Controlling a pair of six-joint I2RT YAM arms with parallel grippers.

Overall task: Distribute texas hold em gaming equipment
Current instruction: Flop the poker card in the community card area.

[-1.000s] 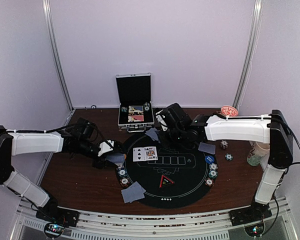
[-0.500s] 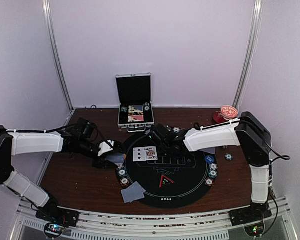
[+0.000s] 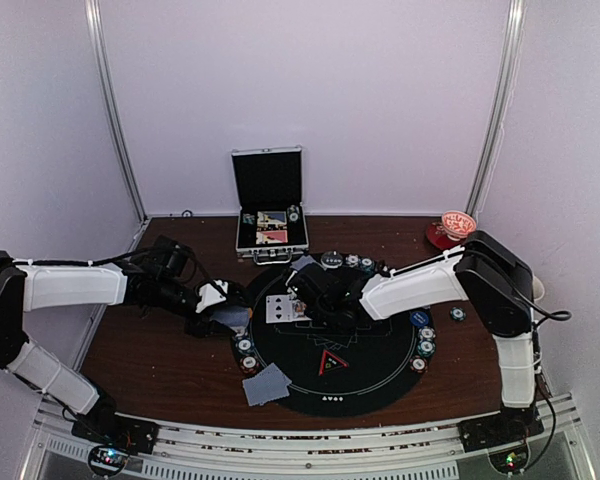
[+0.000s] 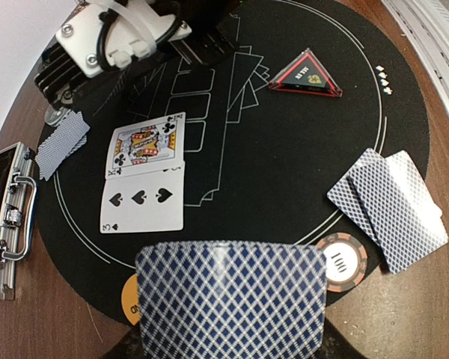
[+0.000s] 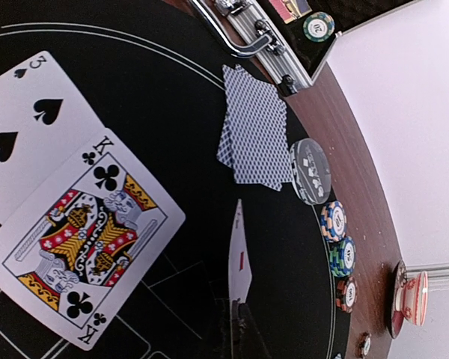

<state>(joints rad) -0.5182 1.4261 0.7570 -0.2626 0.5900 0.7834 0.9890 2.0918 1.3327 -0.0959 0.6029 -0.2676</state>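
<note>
My left gripper [image 3: 223, 310] hovers at the left rim of the round black mat [image 3: 375, 378], part open with a blue-backed playing card [image 4: 232, 299] between its fingers; I cannot tell if more lie under it. My right gripper [image 3: 312, 293] is over the mat's back left, shut on a playing card [image 5: 239, 254] seen edge-on. Beside it lie a face-up king of clubs [image 5: 90, 243] and a three of spades [image 5: 30, 120]. An orange button disc [image 4: 129, 303] and a striped 100 chip [image 4: 343, 259] sit by the left gripper.
The open silver case [image 3: 270, 215] stands at the back. Face-down card pairs lie at the mat's back [image 3: 302, 265] and front left [image 3: 267, 384]. Chips line the mat's left [image 3: 244, 350], right [image 3: 423, 340] and back [image 3: 355, 262] rims. A red triangle [image 3: 330, 362] lies mid-mat; a red bowl [image 3: 458, 225] sits back right.
My right arm has come down and turned beside the face-up cards, carrying its card. The left arm has not moved.
</note>
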